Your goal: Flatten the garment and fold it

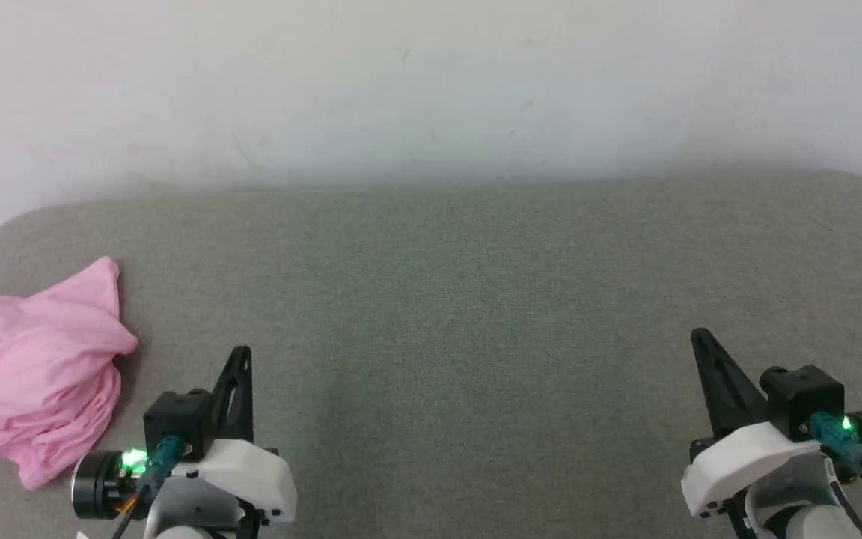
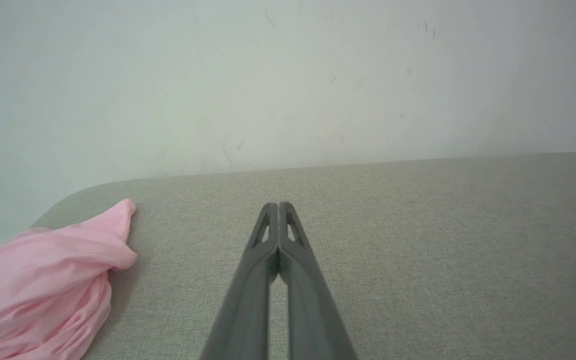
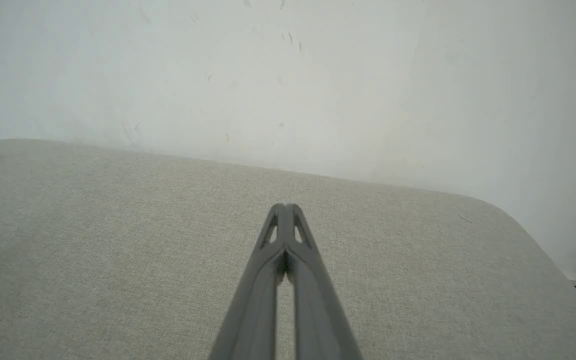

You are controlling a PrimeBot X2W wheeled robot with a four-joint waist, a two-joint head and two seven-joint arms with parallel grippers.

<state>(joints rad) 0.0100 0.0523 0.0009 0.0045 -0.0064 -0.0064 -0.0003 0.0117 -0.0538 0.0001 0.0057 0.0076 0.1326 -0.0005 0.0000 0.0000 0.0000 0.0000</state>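
Crumpled in a pink heap at the left edge of the head view, on the grey worktop [image 1: 476, 299]: the garment [image 1: 34, 374]. Near it at lower left but apart, the left gripper [image 1: 242, 355], fingers [image 2: 253, 280] pressed together on nothing; at lower right, well apart, the right gripper [image 1: 700, 340], fingers [image 3: 258, 290] also together and empty.
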